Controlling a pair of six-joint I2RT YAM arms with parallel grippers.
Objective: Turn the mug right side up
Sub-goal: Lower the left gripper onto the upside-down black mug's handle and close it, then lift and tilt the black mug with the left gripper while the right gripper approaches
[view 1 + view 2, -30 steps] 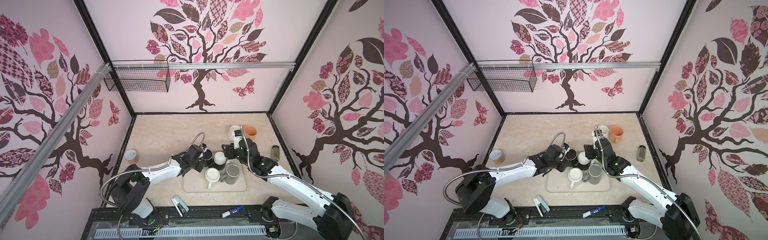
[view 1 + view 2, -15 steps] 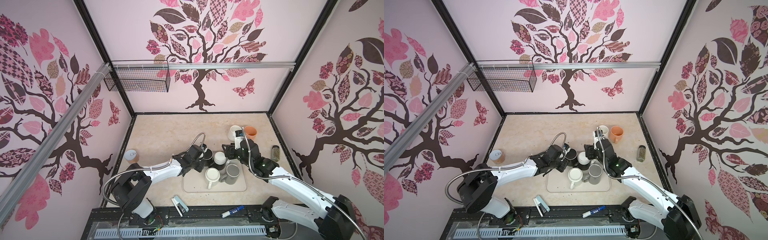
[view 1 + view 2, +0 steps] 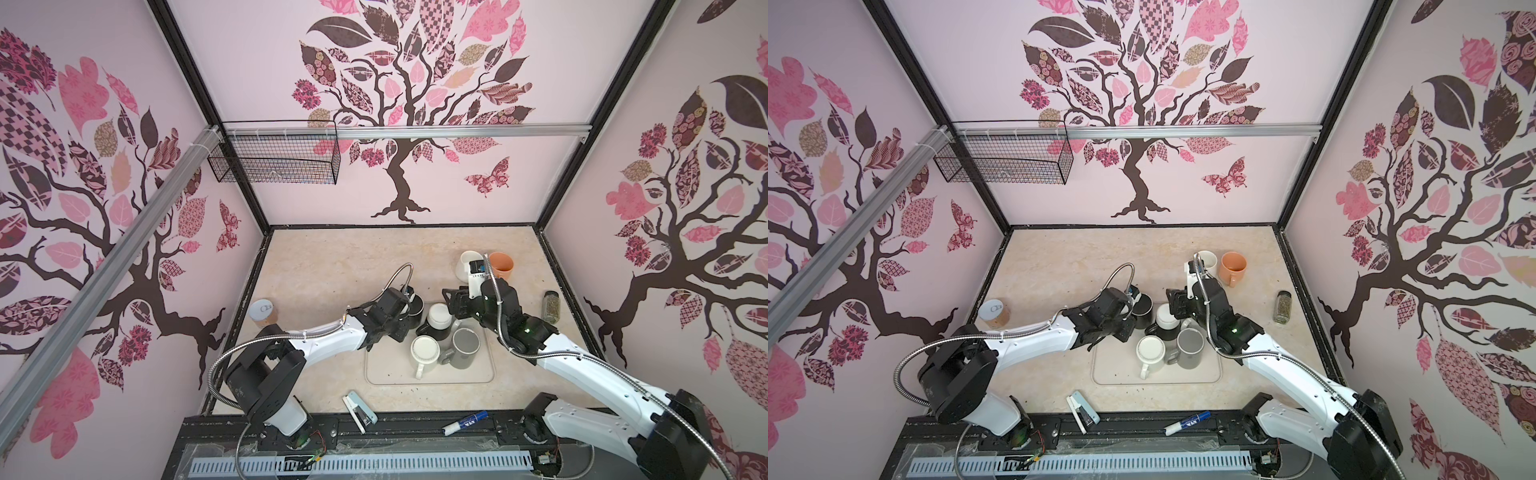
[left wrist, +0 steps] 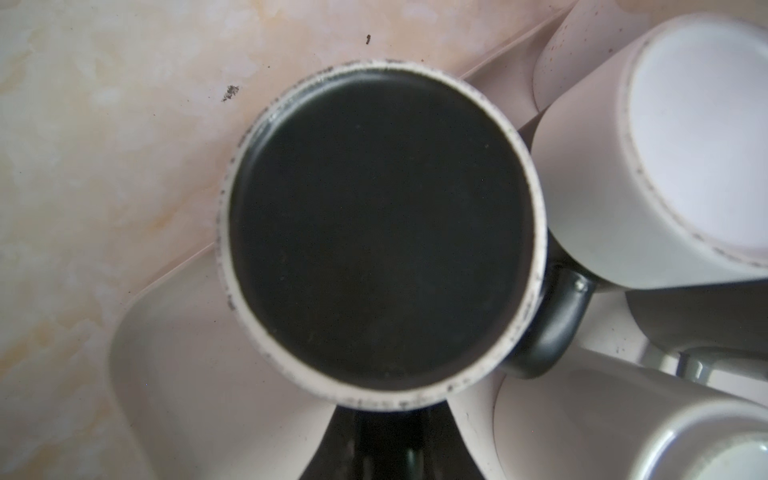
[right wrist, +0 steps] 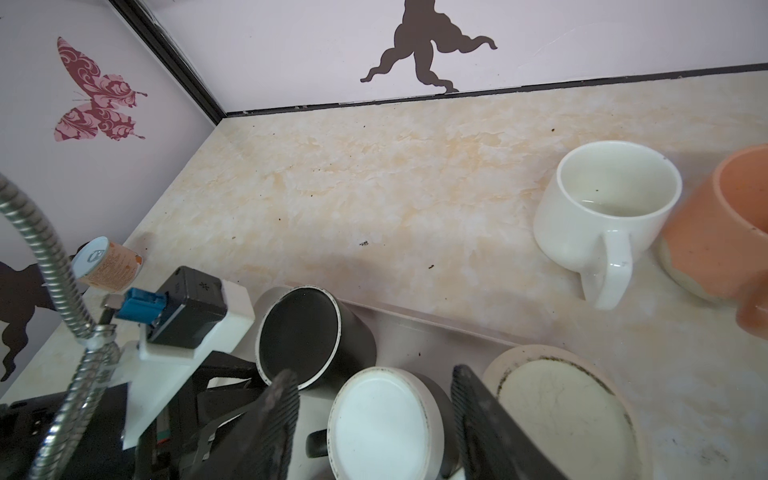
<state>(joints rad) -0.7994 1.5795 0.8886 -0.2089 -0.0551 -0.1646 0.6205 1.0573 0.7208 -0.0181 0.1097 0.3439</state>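
Top views: in both, your left claw [image 3: 404, 320] is clenched low on the wall of the black mug [image 3: 417, 308]. The mug stands base up directly ahead of the claw, inside the tray [image 3: 386, 374] near its back edge. I judge you took this low side hold so that a wrist roll can bring the mouth upward.

Left wrist view: the mug's dark base sits just beyond the claw and hides the exact pinch. The handle [image 4: 552, 324] points off to one side of the claw, clear of your fingers. It is crowded by neighbouring mugs, so swing room looks tight.

Right wrist view: your right claw [image 5: 372, 380] is released. Its fingers [image 5: 278, 419] are spread either side of a white-bottomed mug [image 5: 382, 428], also inverted, without touching it. It is probably poised there to steady that neighbour.
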